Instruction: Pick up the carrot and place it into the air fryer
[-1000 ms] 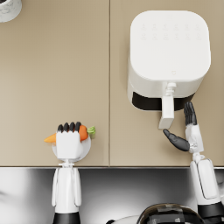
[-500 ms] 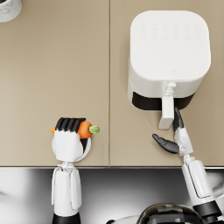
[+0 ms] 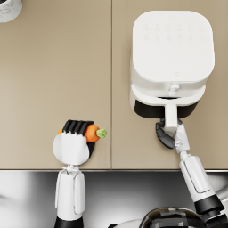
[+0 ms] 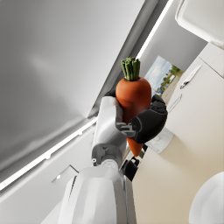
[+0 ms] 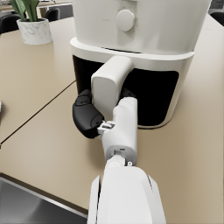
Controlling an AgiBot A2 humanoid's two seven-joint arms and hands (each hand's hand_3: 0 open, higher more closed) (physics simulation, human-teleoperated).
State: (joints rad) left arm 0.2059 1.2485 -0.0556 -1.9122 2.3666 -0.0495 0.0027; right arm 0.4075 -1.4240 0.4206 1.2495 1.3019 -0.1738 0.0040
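Two hands busy | left hand [image 3: 71, 147] gripped the orange green-topped carrot [image 3: 92, 132] above the beige surface [image 3: 53, 80] | right hand [image 3: 167, 136] fingers wrapped the white air fryer's [image 3: 171, 53] drawer handle [image 3: 170, 116] | next, likely: pull drawer out, carry carrot across.

— Where's your carrot [image 3: 92, 132]?
— Lower left of your head view: orange, short green stem pointing right, lying crosswise.
— And your air fryer [image 3: 171, 60]?
— Upper right: white, boxy, its drawer handle [image 3: 171, 118] sticking out toward the bottom edge, dark gap behind.
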